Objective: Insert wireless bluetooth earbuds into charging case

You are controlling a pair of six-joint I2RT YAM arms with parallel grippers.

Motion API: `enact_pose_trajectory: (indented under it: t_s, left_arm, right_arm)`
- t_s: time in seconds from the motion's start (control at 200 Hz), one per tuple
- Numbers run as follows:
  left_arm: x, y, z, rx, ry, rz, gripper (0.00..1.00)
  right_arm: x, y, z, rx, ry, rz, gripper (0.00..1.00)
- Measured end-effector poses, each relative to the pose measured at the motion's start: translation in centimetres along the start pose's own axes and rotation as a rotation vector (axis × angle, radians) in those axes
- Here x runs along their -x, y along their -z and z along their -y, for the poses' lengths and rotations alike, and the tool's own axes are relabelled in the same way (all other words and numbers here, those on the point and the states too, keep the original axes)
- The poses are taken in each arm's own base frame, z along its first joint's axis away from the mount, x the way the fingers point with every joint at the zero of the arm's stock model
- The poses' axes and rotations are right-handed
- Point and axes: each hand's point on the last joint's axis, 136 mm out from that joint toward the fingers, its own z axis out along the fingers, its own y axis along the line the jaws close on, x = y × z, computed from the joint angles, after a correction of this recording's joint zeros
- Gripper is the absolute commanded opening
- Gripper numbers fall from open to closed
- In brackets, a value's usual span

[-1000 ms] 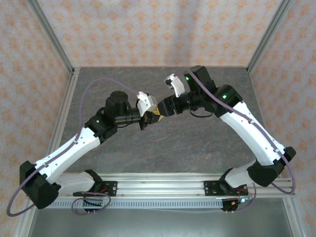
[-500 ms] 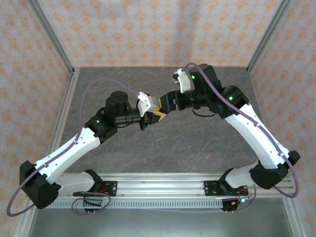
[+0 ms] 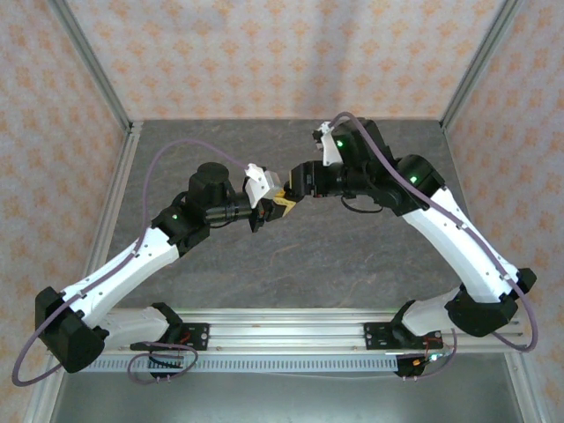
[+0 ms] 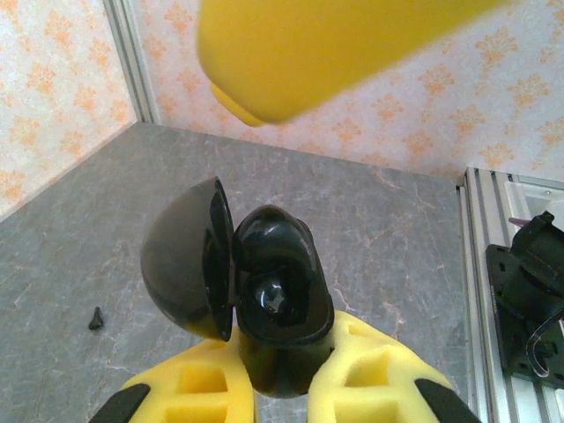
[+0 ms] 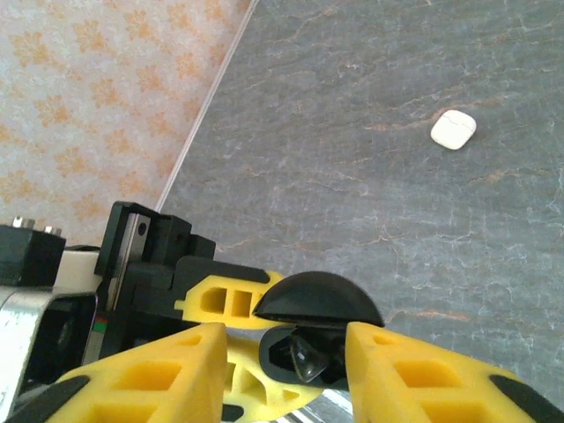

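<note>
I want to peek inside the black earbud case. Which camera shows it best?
The left wrist view: the black charging case fills the middle, lid swung open, gripped by the left end effector. The right wrist view shows it half hidden between the fingers of the right end effector. The top external view shows it tiny.
</note>
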Motion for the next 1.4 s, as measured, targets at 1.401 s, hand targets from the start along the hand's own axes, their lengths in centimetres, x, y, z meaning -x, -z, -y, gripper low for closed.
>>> enact_pose_trajectory:
  t_s: [1.401]
  left_arm:
    - [-0.3,-0.1,-0.3,0.014,0.005,-0.012,0.00]
  right_arm:
    - [-1.7,-2.3,0.4,-0.075,0.163,-0.098,0.14]
